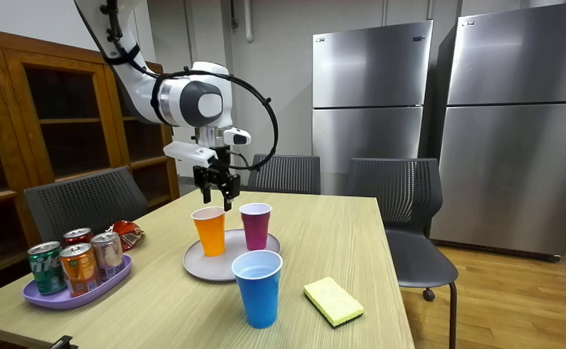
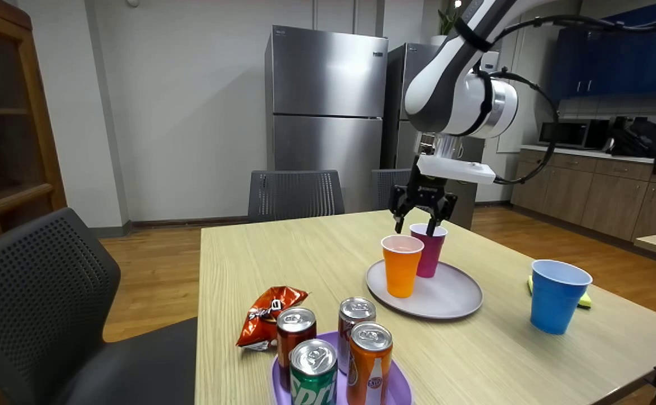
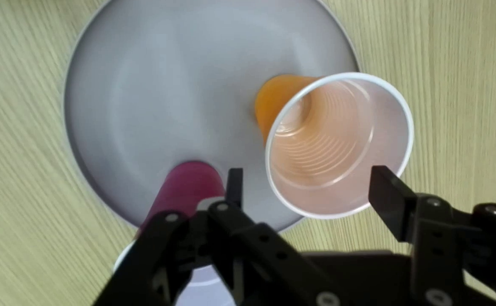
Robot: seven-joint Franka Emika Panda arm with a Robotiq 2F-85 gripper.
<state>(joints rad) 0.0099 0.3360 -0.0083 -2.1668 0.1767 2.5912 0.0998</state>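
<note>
Wrist view: gripper (image 3: 307,185) spread, jaws apart near the rim of orange cup (image 3: 333,140). Cup stands upright on grey plate (image 3: 158,85), magenta cup (image 3: 188,187) near it. Both exterior views: blue cup (image 1: 258,295) off-plate.

Green can (image 2: 313,374): "Spri", "rite" in exterior views; lettering on red bag (image 2: 268,315), refrigerator (image 2: 325,84) illegible

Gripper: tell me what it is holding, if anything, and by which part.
Nothing is held: the gripper stands open, its jaws apart, near the orange cup, which stands on the gray plate.
</note>
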